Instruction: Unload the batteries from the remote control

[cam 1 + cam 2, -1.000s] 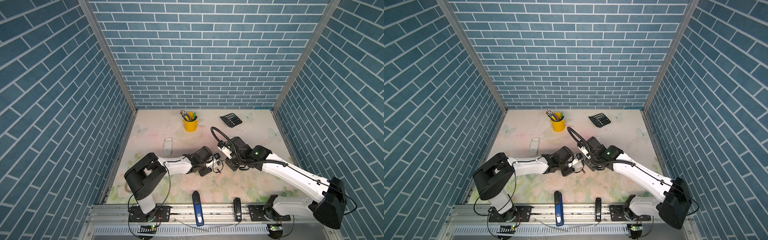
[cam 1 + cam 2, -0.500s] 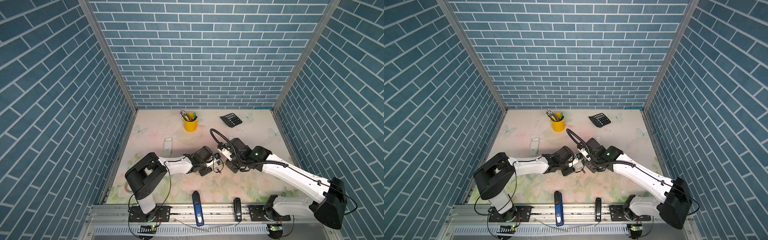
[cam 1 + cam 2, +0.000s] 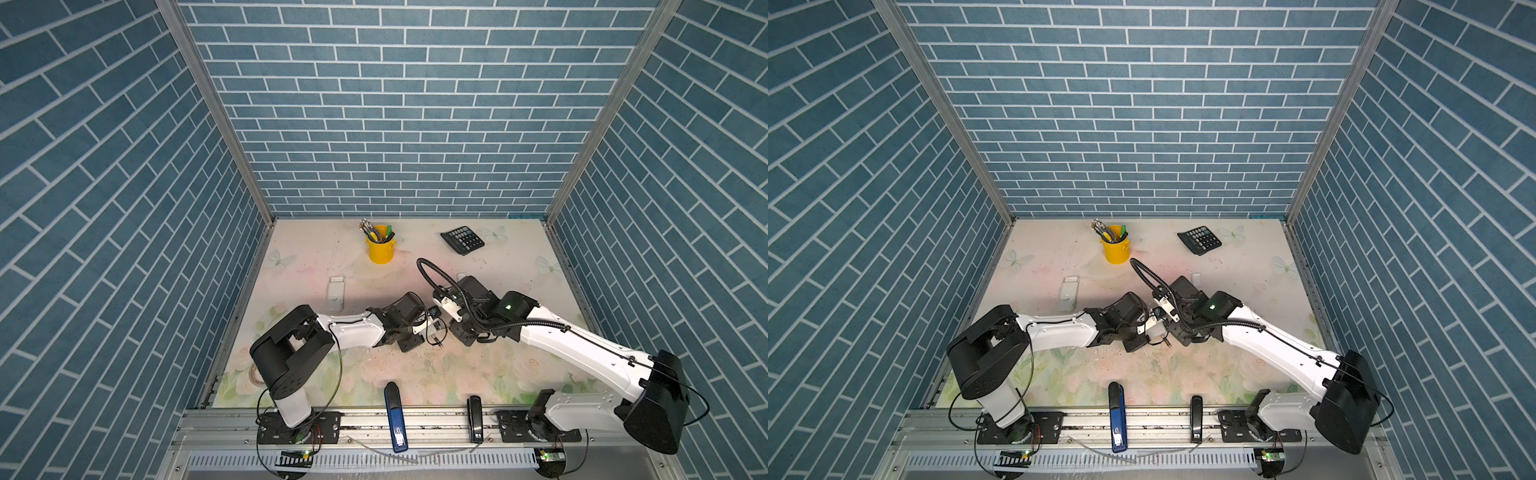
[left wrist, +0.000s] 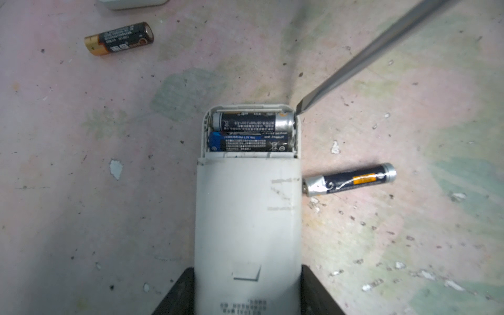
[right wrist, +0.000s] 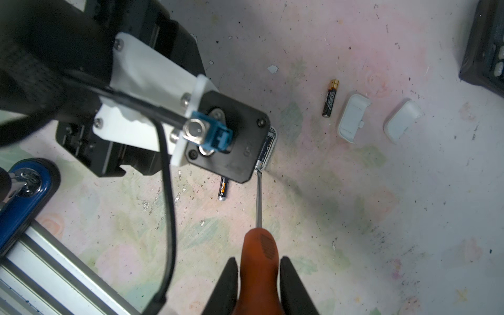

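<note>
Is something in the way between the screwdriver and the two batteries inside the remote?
Nothing visible. The remote is open at its end, both batteries lie bare inside, and the screwdriver in the right gripper has its tip at the corner rim, right beside the end battery.

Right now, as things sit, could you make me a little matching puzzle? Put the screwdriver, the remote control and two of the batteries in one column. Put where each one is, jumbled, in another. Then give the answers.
Things:
1. screwdriver
2. remote control
3. gold-ended battery
4. blue-ended battery

Places:
A. inside the remote control's open compartment
B. lying loose on the table
C. gripped in the right hand
D. gripped in the left hand

Pairs: 1-C, 2-D, 3-B, 4-A
</note>
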Controlling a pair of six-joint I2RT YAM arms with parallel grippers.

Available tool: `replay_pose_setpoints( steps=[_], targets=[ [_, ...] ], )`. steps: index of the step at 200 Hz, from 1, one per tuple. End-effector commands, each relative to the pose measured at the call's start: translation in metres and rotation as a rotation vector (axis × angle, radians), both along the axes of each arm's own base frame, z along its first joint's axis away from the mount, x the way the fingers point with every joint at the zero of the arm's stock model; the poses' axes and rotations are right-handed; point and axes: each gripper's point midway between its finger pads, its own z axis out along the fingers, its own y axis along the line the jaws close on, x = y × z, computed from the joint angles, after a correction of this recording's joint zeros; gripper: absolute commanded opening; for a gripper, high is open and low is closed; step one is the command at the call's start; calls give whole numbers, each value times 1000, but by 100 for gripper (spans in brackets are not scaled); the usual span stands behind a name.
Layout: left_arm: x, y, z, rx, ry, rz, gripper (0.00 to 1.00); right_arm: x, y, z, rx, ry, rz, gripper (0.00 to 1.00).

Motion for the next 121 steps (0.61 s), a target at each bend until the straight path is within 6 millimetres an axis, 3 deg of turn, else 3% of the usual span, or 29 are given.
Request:
replay_pose_setpoints(
  steps=[1, 121],
  targets=[
    [-17, 23, -30, 126, 66, -15, 19, 1, 8, 4, 26, -7, 14, 0],
    [-18, 22, -29, 120, 68, -16, 17, 1, 22, 7, 62, 15, 45, 0]
  ],
)
